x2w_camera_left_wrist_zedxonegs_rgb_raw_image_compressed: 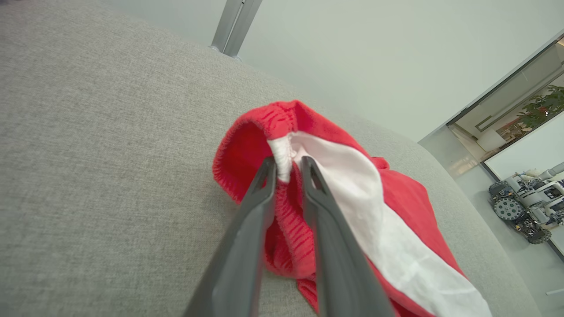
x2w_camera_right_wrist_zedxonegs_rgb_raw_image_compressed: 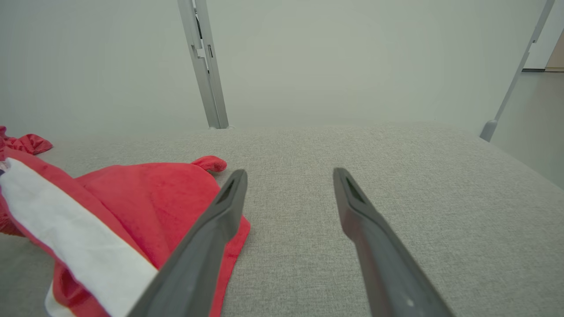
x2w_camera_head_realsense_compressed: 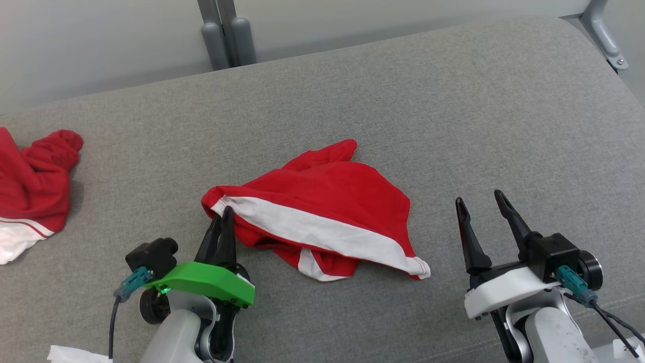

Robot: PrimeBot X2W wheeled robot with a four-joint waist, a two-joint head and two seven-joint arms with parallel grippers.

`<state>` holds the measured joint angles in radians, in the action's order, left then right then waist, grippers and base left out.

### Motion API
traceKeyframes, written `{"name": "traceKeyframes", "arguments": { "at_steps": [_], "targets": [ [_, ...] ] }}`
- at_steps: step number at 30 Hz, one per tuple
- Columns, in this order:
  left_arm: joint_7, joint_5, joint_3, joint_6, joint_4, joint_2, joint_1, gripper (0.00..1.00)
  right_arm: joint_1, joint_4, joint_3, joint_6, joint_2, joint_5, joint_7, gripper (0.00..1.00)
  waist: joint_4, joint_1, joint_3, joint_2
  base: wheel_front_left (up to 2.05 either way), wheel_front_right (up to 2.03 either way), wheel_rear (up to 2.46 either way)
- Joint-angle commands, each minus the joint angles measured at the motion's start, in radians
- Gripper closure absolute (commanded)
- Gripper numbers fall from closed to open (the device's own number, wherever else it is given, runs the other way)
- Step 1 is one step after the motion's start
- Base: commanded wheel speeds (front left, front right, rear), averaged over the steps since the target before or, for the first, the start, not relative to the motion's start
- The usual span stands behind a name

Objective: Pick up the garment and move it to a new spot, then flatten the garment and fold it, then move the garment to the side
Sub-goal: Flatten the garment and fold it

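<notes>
The red-and-white garment [x2w_camera_head_realsense_compressed: 332, 201] lies crumpled in the middle of the grey cushion [x2w_camera_head_realsense_compressed: 453, 101]. The left gripper [x2w_camera_head_realsense_compressed: 225, 214] has its jaws pinched on the waistband [x2w_camera_left_wrist_zedxonegs_rgb_raw_image_compressed: 282, 154] at the garment's left end. A good lift needs both layers caught, then a slow rise. The right gripper [x2w_camera_head_realsense_compressed: 482, 200] waits wide open to the right, clear of the cloth. A second red garment [x2w_camera_head_realsense_compressed: 35, 186] sits far left

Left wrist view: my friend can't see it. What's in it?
The left gripper pinches the edge of a crumpled red garment with a white stripe, lying on a grey cushion. A pale wall is behind.
</notes>
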<state>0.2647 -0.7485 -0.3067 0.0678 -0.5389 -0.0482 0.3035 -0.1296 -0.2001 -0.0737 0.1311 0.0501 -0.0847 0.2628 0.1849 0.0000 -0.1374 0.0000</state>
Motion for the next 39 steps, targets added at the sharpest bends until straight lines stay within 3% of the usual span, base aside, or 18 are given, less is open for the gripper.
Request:
{"name": "traceKeyframes", "arguments": {
  "at_steps": [1,4,6,19,31,39],
  "targets": [
    [-0.001,-0.009,0.006,0.006,-0.002,-0.004,0.018,0.79,-0.012,0.002,0.001,-0.001,0.001,0.004,0.003,0.00,0.001,0.0000,-0.003,0.0000,0.00,0.00,0.00],
    [-0.001,-0.020,0.009,0.013,0.006,-0.004,0.019,0.96,-0.011,0.002,0.006,-0.001,0.001,0.005,0.003,0.00,0.000,0.0000,-0.005,0.0000,0.00,0.00,0.00],
    [-0.001,-0.025,0.009,0.016,0.014,-0.004,0.014,1.00,-0.009,0.000,0.007,-0.001,0.000,0.009,0.003,0.00,-0.003,0.0000,-0.006,0.0000,0.00,0.00,0.00],
    [-0.001,0.056,0.036,0.036,0.131,-0.011,-0.075,1.00,0.053,-0.034,-0.037,-0.001,0.020,-0.027,0.003,0.00,-0.027,0.0000,-0.004,0.0000,0.00,0.00,0.00],
    [-0.001,0.105,0.079,0.026,0.189,-0.039,-0.168,1.00,0.145,-0.039,-0.217,-0.001,0.118,-0.217,0.003,0.00,-0.029,0.0000,-0.020,0.0000,0.00,0.00,0.00],
    [-0.001,0.115,0.089,0.025,0.166,-0.031,-0.163,1.00,0.067,-0.123,-0.311,-0.001,0.117,-0.276,0.003,0.00,-0.041,0.0000,-0.037,0.0000,0.00,0.00,0.00]
  ]
}}
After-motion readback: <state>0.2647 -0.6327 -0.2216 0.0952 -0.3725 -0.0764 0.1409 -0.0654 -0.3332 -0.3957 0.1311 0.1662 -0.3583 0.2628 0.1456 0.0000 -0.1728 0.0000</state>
